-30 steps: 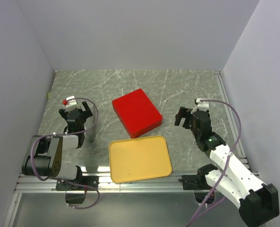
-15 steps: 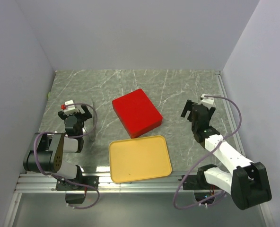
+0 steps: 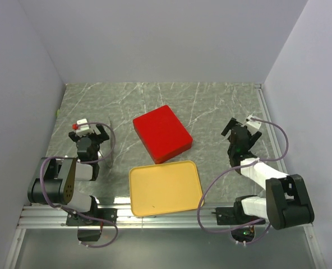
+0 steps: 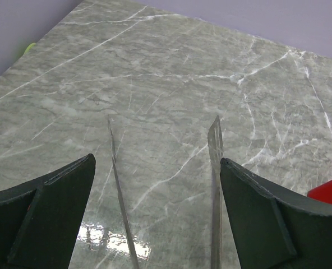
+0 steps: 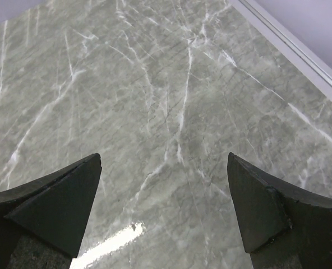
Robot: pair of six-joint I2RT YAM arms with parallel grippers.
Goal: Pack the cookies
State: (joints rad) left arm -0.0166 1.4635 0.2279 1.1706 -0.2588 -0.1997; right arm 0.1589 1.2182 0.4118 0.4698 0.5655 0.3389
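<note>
The left gripper [image 3: 89, 133] and the right gripper [image 3: 240, 134] each hang low over the grey marble worktop [image 3: 211, 106], one at each side, jaws spread wide and holding nothing. Between them a red box [image 3: 162, 133] lies mid-worktop, with a yellow tray [image 3: 166, 188] just nearer the arms. No view shows where the cookies are.

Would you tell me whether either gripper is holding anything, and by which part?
Nothing is held: the left gripper and the right gripper both stand open.
</note>
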